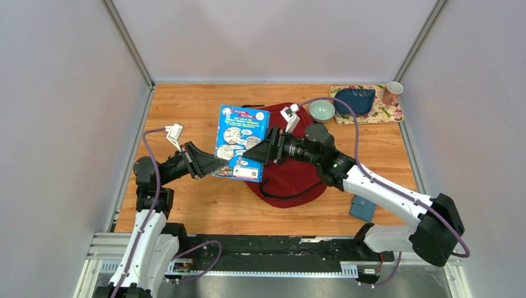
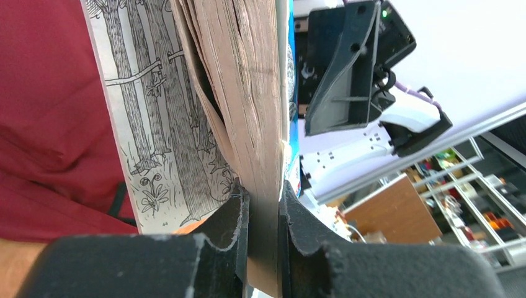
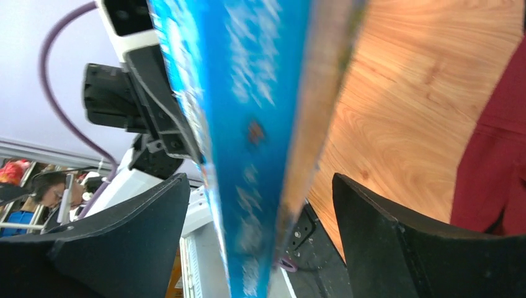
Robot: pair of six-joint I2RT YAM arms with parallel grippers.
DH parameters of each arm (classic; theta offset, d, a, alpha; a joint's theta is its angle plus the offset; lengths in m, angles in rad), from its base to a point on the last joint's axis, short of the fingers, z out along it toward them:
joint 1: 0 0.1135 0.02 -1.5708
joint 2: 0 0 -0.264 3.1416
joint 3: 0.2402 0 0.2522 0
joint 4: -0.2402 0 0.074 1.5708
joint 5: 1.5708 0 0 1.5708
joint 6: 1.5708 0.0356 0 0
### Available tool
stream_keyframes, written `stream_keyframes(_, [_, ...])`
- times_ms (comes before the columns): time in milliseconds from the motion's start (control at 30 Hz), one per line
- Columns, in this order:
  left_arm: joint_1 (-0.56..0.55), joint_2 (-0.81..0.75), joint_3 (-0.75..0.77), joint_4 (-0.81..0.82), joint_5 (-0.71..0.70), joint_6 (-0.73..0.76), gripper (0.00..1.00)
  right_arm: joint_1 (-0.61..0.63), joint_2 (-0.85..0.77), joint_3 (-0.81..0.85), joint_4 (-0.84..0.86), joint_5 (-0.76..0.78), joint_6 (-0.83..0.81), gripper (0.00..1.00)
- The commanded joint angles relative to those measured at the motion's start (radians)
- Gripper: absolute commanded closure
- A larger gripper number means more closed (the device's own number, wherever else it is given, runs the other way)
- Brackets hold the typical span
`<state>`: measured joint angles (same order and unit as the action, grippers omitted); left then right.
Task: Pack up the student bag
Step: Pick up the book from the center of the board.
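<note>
My left pincer (image 2: pixel 262 195) clamps the book (image 1: pixel 242 139) (page edge); my right pincer (image 3: pixel 259 183) straddles it, released; I should close squarely.

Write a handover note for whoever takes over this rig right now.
Left gripper: shut on the blue-covered paperback book, holding it up over the left edge of the large dark red fabric backpack.
Right gripper: open, jaws either side of the book's other edge, not clamped.
Done: book picked up.
Left: put it in the backpack; the small blue square wallet lies on the table.
</note>
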<state>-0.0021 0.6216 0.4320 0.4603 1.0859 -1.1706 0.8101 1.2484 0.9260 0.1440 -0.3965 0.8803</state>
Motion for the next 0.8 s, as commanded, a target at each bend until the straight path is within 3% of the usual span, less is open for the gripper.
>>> stream_keyframes(0, [-0.079,0.006,-0.007,0.129,0.005,-0.005,1.00,-0.002,0.016,0.008,0.178,-0.077,0.040,0.12])
stream_keyframes(100, [-0.124,0.018,-0.007,0.088,-0.015,0.044,1.00,-0.002,0.037,0.010,0.221,-0.102,0.068,0.19])
stream_keyframes(133, [-0.134,0.017,-0.004,0.040,-0.020,0.060,1.00,-0.002,0.037,0.008,0.233,-0.107,0.074,0.37])
stream_keyframes(200, [-0.136,0.009,0.008,-0.043,-0.059,0.135,0.98,-0.002,0.028,-0.012,0.258,-0.107,0.082,0.60])
stream_keyframes(233, [-0.134,0.004,0.016,-0.148,-0.076,0.170,0.89,0.000,0.013,-0.019,0.261,-0.104,0.080,0.76])
stream_keyframes(267, [-0.134,0.004,0.036,-0.197,-0.095,0.237,0.78,-0.002,0.002,-0.036,0.261,-0.099,0.075,0.83])
stream_keyframes(300, [-0.134,0.001,0.046,-0.245,-0.127,0.267,0.50,-0.002,-0.010,-0.044,0.258,-0.087,0.075,0.89])
stream_keyframes(333, [-0.134,0.001,0.066,-0.331,-0.141,0.296,0.33,-0.002,-0.033,-0.052,0.253,-0.081,0.071,1.00])
stream_keyframes(367, [-0.134,0.003,0.074,-0.369,-0.158,0.345,0.23,-0.002,-0.046,-0.058,0.249,-0.074,0.063,1.00])
stream_keyframes(533, [-0.134,-0.002,0.090,-0.448,-0.248,0.394,0.22,-0.002,-0.093,-0.081,0.230,-0.082,0.054,1.00])
stream_keyframes(767, [-0.136,0.027,0.040,-0.235,-0.205,0.258,0.21,-0.002,-0.078,-0.090,0.305,-0.172,0.109,1.00])
